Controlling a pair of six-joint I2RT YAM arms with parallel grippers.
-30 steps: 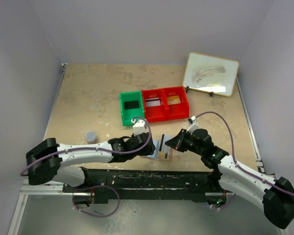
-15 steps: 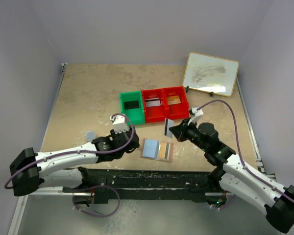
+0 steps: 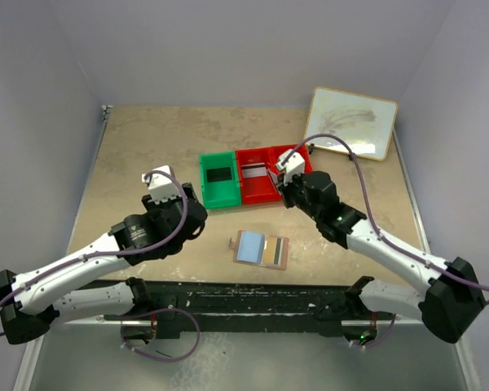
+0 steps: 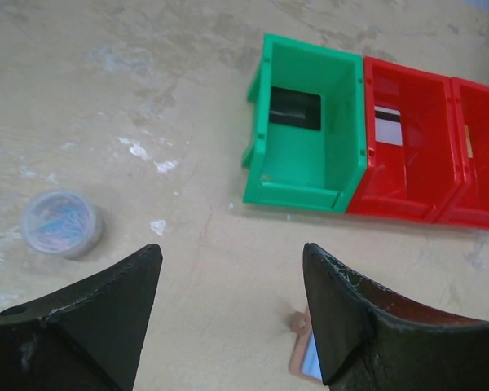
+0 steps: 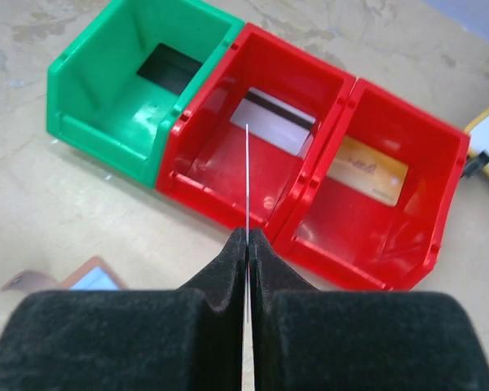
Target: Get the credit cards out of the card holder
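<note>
The card holder [image 3: 246, 247] lies open on the table with its pale blue inside up, and a gold and a black credit card [image 3: 270, 250] sit in its right half. My right gripper [image 3: 281, 181] is shut on a thin credit card [image 5: 248, 183], seen edge-on above the middle red bin [image 5: 228, 175]. My left gripper [image 4: 231, 252] is open and empty, to the left of the card holder [image 4: 304, 358] and apart from it. A white-grey card [image 5: 273, 122] lies in the middle red bin, a gold card [image 5: 371, 169] in the right red bin and a black card [image 4: 295, 107] in the green bin.
The green bin [image 3: 208, 186] and two red bins [image 3: 253, 194] stand in a row behind the card holder. A framed whiteboard [image 3: 350, 122] leans at the back right. A small clear round container [image 4: 61, 224] sits left of the left gripper.
The right gripper pulled a card out of the card holder and carried it up to the middle red bin. The left gripper opened and drew back to the left, away from the holder.
</note>
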